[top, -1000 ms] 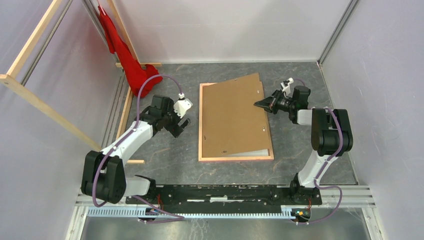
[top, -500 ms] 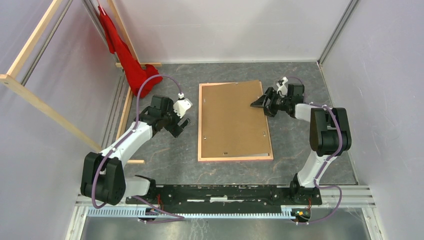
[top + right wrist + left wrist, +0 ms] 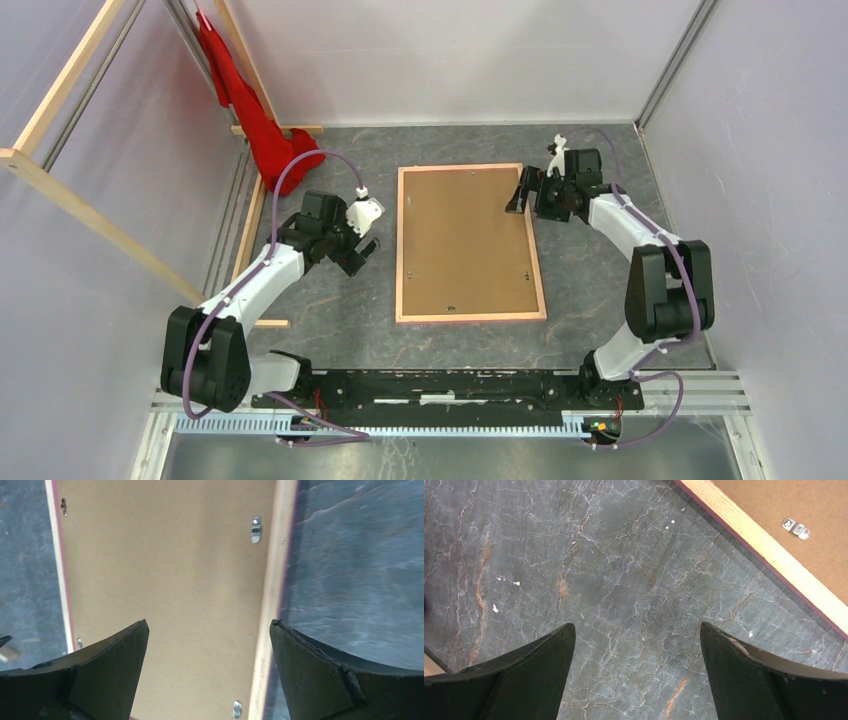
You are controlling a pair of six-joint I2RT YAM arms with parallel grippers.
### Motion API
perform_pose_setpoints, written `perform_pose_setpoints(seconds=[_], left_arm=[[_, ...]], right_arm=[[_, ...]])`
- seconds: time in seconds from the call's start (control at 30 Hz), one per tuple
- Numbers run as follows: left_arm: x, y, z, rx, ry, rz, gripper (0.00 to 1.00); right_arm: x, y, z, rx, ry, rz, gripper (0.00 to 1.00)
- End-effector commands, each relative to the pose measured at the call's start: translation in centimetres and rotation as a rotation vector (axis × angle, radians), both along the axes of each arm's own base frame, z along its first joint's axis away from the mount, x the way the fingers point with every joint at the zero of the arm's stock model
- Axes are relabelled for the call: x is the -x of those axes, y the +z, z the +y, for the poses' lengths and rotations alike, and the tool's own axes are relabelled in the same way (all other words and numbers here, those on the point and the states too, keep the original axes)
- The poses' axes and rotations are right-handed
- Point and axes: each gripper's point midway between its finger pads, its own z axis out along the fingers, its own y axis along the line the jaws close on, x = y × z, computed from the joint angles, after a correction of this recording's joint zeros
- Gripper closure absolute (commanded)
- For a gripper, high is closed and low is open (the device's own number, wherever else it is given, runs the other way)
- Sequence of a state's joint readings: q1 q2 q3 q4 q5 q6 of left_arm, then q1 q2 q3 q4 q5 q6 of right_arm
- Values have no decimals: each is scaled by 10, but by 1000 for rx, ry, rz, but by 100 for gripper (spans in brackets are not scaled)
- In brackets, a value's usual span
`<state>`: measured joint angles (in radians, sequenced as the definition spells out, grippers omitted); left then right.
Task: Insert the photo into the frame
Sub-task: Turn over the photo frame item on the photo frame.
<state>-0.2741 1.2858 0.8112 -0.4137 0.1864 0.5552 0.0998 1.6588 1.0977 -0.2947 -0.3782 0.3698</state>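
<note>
Brown cardboard backing board (image 3: 465, 240) lies flat in thin pale-wood rectangular frame (image 3: 400, 250); right gripper (image 3: 209, 625) over its far-right corner, left gripper (image 3: 636, 627) off its left rail, both spread wide, holding nothing.

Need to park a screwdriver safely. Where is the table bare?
Bare: the near strip between the frame and the base rail, and the patch between frame and right arm. Crowded: left of the frame by the left arm, and the far-left corner with the red cloth.
</note>
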Motion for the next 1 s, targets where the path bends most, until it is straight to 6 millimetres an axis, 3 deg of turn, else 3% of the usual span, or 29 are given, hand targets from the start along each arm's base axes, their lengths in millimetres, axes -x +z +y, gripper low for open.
perform_pose_setpoints(seconds=[0.0,0.1,0.17,0.27,0.37,0.47,0.57,0.63,0.7,0.73,0.77,0.83,0.9,0.97], left_arm=[[-5,16,-4,32,-13,-40,0],[-6,19,-6,42,-14,-37,0],[-5,21,-8,54,-20,-36,0],[-5,24,-12,75,-25,-33,0],[-4,23,-18,103,-29,-11,0],[-5,17,-23,125,-28,25,0],[-7,15,-29,150,-26,57,0],[-8,14,-35,176,-34,77,0],[-9,13,-42,208,-41,96,1],[-10,12,-46,228,-40,110,1],[-9,10,-50,245,-42,126,2],[-8,7,-57,271,-45,153,4],[-10,2,-63,285,-33,167,9],[-12,0,-68,296,-16,177,12]], right_arm=[[-13,44,-34,203,-84,-137,2],[-18,66,-50,274,-140,-214,2],[-22,85,-47,249,-137,-322,2],[-16,82,-25,116,-70,-385,2],[-5,64,3,-76,-1,-315,2],[5,67,18,-193,-25,-383,2],[11,96,22,-34,-66,-557,2],[14,113,20,-51,-146,-619,2],[16,95,5,-131,-296,-464,2],[16,90,10,-179,-263,-433,2],[18,90,24,-245,-172,-438,4],[24,72,47,-270,-101,-332,9],[28,48,72,-122,-46,-252,9],[33,41,98,-32,9,-253,8]])
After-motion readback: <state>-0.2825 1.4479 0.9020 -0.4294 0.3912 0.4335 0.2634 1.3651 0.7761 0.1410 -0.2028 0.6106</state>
